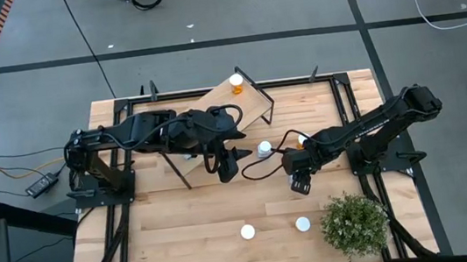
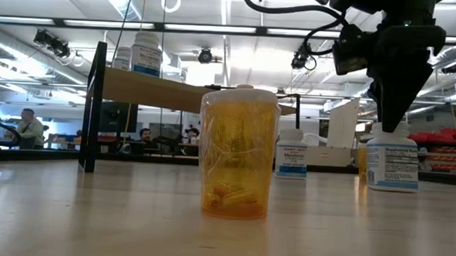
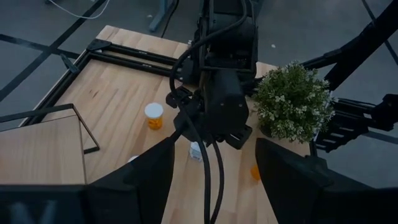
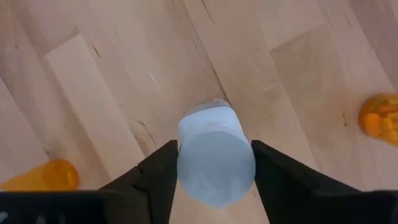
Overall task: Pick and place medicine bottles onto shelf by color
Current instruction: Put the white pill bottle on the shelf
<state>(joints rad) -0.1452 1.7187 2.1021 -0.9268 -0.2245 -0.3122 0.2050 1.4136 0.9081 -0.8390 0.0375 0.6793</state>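
My right claw (image 4: 214, 165) sits clamped around the cap of a white-capped bottle (image 4: 216, 163) on the desk (image 4: 112, 93); left claw (image 1: 225, 169) hangs released near the shelf (image 1: 244, 105).

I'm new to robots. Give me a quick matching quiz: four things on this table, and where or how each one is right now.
Things:
1. potted plant
2. orange bottle
3. left gripper
4. right gripper

Places or states:
A. directly over a white bottle
B. on the slanted shelf
C. open, holding nothing
D. standing at a corner of the table

Pairs: 1-D, 2-B, 3-C, 4-A
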